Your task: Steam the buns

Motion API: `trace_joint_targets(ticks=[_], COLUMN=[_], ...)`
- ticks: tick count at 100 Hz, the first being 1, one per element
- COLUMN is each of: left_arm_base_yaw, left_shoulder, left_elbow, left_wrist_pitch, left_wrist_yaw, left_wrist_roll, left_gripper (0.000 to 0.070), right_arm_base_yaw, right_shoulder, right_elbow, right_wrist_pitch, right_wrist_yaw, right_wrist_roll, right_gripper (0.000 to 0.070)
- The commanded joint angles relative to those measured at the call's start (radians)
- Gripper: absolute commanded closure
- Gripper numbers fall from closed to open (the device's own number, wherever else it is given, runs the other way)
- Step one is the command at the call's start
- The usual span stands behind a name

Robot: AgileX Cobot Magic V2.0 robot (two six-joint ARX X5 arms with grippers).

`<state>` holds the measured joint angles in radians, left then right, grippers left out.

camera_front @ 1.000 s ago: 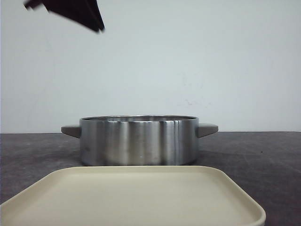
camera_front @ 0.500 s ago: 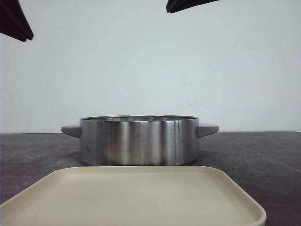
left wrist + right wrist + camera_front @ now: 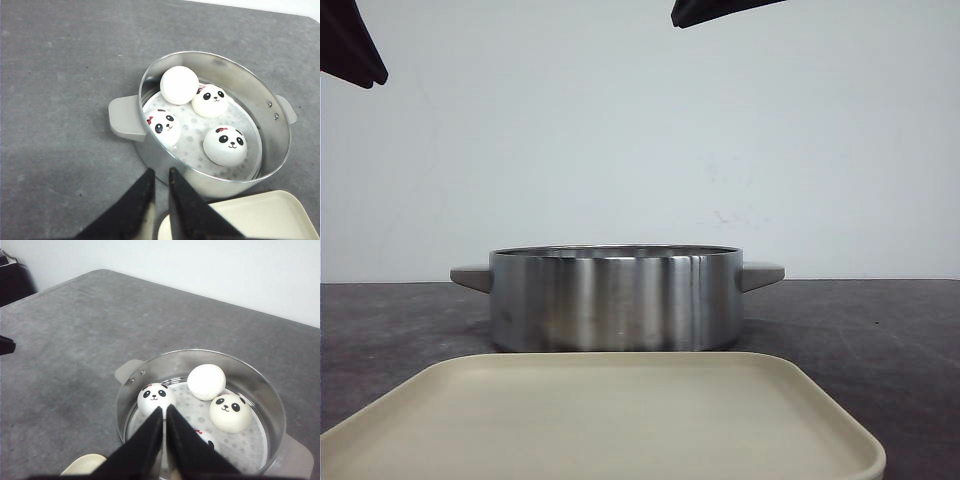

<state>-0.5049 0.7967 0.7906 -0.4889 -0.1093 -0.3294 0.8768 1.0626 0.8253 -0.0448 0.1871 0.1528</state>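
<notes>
All four panda buns are sitting in the steel steamer pot; both arms are hovering above it.

The buns [image 3: 210,120] are resting on the perforated liner inside the pot [image 3: 150,155], spaced apart so steam can likely reach each; one is showing no face. The left gripper [image 3: 161,176] and right gripper [image 3: 164,415] are hanging empty, fingers nearly together. The cream tray [image 3: 620,420], just before the pot, is lying bare.

On the grey desk [image 3: 60,75] stands a steel pot [image 3: 260,165] holding four buns [image 3: 210,120] on a perforated liner; three show panda faces, and one shows only plain white. The left claw [image 3: 161,182] hangs above the pot's rim, its black fingers [image 3: 142,200] nearly together with nothing between them. A cream tray [image 3: 270,215] lies just beside the pot.
</notes>
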Motion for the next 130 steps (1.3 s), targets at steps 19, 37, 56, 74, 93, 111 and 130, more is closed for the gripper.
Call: trace_joint_targets(ticks=[19, 37, 56, 74, 93, 111, 130], left_arm_base_yaw=[-0.006, -0.006, -0.006, -0.006, -0.006, -0.006, -0.006], left_shoulder=[0.006, 0.006, 0.006, 0.006, 0.006, 0.006, 0.006], left_elbow=[0.009, 0.009, 0.009, 0.009, 0.009, 0.009, 0.009], left_wrist_pitch=[0.009, 0.01, 0.009, 0.01, 0.01, 0.01, 0.01], left_wrist_yaw=[-0.003, -0.003, -0.003, -0.003, -0.003, -0.003, -0.003], left_wrist_roll=[-0.004, -0.004, -0.004, -0.004, -0.004, -0.004, -0.004], left_gripper=[0.07, 0.07, 0.07, 0.07, 0.07, 0.07, 0.07], right_arm_base_yaw=[0.008, 0.007, -0.094, -0.332, -0.591, -0.729, -0.775], right_shoulder=[-0.003, -0.13, -0.391, -0.669, -0.904, -1.011, -1.049], right_elbow=[0.014, -0.001, -0.163, -0.432, -0.652, -0.777, -0.813], right_wrist_pitch=[0.006, -0.082, -0.106, 0.019, 0.082, 0.081, -0.029], right_wrist_yaw=[0.001, 0.005, 0.077, -0.01, -0.128, -0.127, -0.127], right_wrist_roll=[-0.008, -0.008, -0.061, -0.142, -0.138, -0.112, -0.101], right_gripper=[0.0694, 0.0694, 0.0694, 0.0694, 0.0694, 0.0694, 0.0694])
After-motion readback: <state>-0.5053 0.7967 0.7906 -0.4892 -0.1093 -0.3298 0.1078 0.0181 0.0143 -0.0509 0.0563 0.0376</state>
